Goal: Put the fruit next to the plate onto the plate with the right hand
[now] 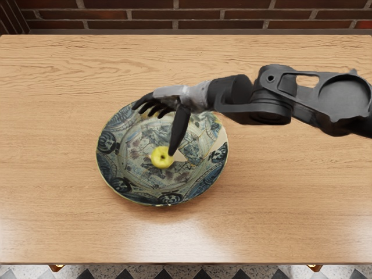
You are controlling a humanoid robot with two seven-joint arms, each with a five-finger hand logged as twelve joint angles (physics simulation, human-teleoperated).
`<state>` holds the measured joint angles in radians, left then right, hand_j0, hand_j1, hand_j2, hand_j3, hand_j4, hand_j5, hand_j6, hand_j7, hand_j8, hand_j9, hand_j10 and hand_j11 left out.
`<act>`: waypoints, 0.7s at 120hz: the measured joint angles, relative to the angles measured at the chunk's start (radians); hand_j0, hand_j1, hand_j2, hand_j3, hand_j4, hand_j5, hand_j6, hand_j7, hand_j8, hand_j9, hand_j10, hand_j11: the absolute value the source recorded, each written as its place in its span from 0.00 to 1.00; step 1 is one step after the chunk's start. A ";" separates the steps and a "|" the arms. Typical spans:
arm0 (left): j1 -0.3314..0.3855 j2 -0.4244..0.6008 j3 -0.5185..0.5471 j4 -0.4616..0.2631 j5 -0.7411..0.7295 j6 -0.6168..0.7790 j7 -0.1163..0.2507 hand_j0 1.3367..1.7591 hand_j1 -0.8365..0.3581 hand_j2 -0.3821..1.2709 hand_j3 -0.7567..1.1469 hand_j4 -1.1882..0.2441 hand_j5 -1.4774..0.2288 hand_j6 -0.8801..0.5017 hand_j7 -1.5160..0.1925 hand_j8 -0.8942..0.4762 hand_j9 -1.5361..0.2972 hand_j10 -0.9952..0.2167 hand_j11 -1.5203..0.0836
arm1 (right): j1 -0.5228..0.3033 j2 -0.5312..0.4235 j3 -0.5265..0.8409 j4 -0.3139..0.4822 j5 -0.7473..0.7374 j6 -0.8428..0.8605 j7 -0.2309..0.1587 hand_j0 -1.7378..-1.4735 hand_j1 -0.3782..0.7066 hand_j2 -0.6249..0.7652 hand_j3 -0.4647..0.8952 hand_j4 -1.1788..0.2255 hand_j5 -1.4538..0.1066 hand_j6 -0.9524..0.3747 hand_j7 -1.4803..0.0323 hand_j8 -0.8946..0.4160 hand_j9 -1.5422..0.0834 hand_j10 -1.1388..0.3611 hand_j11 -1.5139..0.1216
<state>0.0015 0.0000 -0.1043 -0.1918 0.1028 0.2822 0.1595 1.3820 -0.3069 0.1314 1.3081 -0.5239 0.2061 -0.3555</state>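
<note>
- Fruit [161, 157] lay on the plate [108, 143], near its centre. Right hand [172, 97]?
- Fingers spread, holding nothing; one dark digit touched the fruit. Judged small, light, smooth, likely to roll: pinch across its sides

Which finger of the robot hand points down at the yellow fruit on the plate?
The lone finger slanting down to the yellow fruit; the right hand's other fingers fan out leftward.

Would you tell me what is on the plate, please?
A yellow fruit lies near the middle of the plate. The right hand covers part of the far rim, hiding that patch.
</note>
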 joint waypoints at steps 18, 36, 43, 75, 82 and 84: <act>0.000 0.000 0.000 0.000 0.000 0.000 0.000 0.76 0.74 0.26 0.40 0.66 0.68 0.46 0.70 0.47 0.66 0.62 0.75 | -0.128 -0.182 0.213 0.034 0.240 0.206 0.000 0.30 0.14 0.45 0.34 0.76 0.84 0.64 0.89 0.61 0.86 0.69 0.84; 0.000 0.000 0.000 0.000 0.000 0.000 0.000 0.76 0.74 0.26 0.40 0.66 0.68 0.46 0.70 0.47 0.66 0.62 0.75 | -0.246 -0.389 0.313 0.047 0.527 0.357 0.004 0.30 0.10 0.44 0.34 0.79 0.87 0.67 0.92 0.63 0.89 0.71 0.87; 0.000 0.000 0.000 0.000 0.000 0.000 0.000 0.76 0.74 0.26 0.40 0.66 0.68 0.46 0.70 0.47 0.66 0.62 0.75 | -0.285 -0.481 0.328 0.048 0.611 0.378 0.006 0.30 0.10 0.44 0.34 0.79 0.88 0.67 0.92 0.64 0.90 0.72 0.87; 0.000 0.000 0.000 0.000 0.000 0.000 0.000 0.76 0.74 0.26 0.40 0.66 0.68 0.46 0.70 0.47 0.66 0.62 0.75 | -0.415 -0.715 0.344 0.044 0.761 0.403 0.012 0.30 0.08 0.44 0.34 0.81 0.89 0.69 0.94 0.65 0.91 0.73 0.89; 0.000 0.000 0.000 0.000 0.000 0.000 0.000 0.76 0.74 0.26 0.40 0.66 0.68 0.46 0.70 0.47 0.66 0.62 0.75 | -0.423 -0.726 0.345 0.046 0.766 0.404 0.012 0.30 0.07 0.44 0.34 0.81 0.90 0.69 0.94 0.65 0.91 0.73 0.89; 0.000 0.000 0.000 0.000 0.000 0.000 0.000 0.76 0.74 0.26 0.40 0.66 0.68 0.46 0.70 0.47 0.66 0.62 0.75 | -0.424 -0.728 0.345 0.046 0.767 0.404 0.012 0.30 0.07 0.44 0.34 0.81 0.90 0.69 0.94 0.65 0.91 0.73 0.89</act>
<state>0.0016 0.0000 -0.1048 -0.1918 0.1030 0.2822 0.1594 0.9581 -1.0345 0.4768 1.3541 0.2435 0.6103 -0.3437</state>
